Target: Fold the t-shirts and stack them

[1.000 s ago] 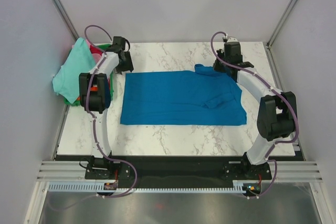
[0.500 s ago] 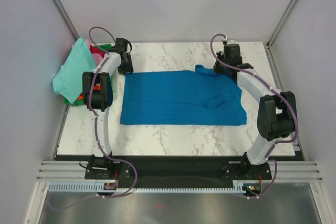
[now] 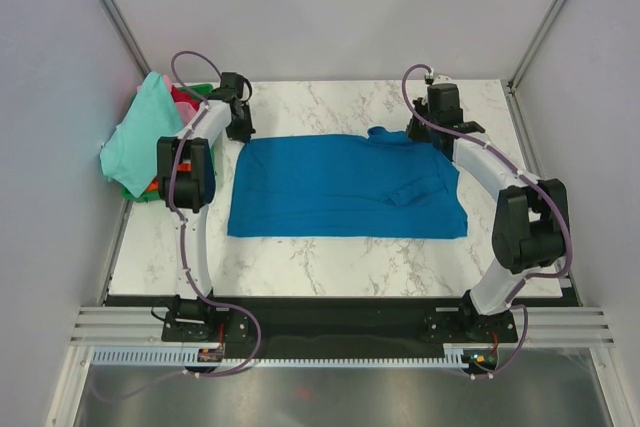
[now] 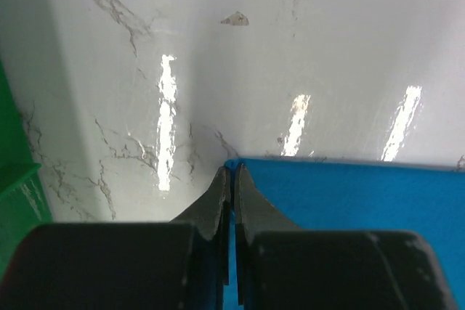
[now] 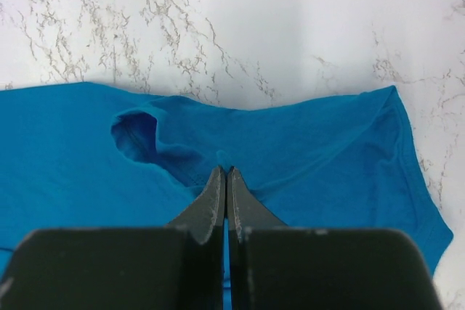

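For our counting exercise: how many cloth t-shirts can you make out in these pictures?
2 clearly: a bright blue cloth t-shirt spread on the marble table, a mint-green cloth t-shirt draped over the green plastic basket. Beneath it, red cloth may be more, hidden.

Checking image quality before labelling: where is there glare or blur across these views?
Left wrist: three bright glare streaks on the marble table; the left claw looks soft close up. Right wrist: even light on the blue t-shirt, no glare. Top external: evenly lit, sharp.
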Tool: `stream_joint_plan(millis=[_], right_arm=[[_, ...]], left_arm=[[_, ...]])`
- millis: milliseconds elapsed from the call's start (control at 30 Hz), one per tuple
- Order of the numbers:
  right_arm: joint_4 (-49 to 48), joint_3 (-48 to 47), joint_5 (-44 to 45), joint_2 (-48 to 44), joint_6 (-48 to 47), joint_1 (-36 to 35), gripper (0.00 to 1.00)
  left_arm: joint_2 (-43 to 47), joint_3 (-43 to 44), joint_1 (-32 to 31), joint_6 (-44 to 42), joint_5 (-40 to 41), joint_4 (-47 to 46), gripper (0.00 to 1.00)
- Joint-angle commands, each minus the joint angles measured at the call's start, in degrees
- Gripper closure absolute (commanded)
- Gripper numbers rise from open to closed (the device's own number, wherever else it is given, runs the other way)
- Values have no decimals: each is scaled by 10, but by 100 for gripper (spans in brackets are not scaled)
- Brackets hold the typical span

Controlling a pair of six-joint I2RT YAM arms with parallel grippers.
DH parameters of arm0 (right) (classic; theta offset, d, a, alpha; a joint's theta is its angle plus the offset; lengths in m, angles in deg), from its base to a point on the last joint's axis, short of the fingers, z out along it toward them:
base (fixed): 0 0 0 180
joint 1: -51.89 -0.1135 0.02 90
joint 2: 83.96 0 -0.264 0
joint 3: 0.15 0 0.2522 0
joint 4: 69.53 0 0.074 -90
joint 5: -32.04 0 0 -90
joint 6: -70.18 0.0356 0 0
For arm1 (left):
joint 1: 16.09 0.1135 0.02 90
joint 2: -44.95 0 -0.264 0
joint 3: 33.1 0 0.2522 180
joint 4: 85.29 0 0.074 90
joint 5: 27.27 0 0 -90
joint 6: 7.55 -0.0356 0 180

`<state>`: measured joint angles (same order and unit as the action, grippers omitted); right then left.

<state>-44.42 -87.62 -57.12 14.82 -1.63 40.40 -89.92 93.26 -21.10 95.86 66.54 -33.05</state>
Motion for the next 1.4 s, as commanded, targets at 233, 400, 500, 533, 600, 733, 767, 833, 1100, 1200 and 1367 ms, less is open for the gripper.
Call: stream_joint_plan(millis=[233,400,500,533,600,733,767,833,1100,1200,1367], right_arm=[[2,37,-8,-97,-3,-3,100],[2,96,-2,-157,-2,-2,100],[3,138,6,-195,-3,-3,100],[4,147,17,-204,-3,-2,100],[6,179,31,-230,-3,-2,100],[10,226,66,-270,15,-2,100],[10,243,68,-285,20,-2,100],[10,261,72,-298,38,-1,100],[22,332,92,-363,73,-2,100],[35,359,122,-381,100,-1,100],[59,415,142,-393,171,-2,58]], left_arm=[[137,-93,-9,5,-29,-7,98],[216,-164,-8,7,-28,-7,98],[251,-199,-8,11,-27,-8,98],[272,-220,-8,12,-24,-8,98],[291,-249,-8,10,-24,-7,98],[336,-295,-8,8,-11,-11,98],[341,-303,-8,8,-12,-12,98],[348,-323,-8,7,-16,-12,98],[377,-370,-10,7,-22,-15,98],[393,-391,-12,11,-23,-13,98],[427,-439,-13,22,-26,7,90]])
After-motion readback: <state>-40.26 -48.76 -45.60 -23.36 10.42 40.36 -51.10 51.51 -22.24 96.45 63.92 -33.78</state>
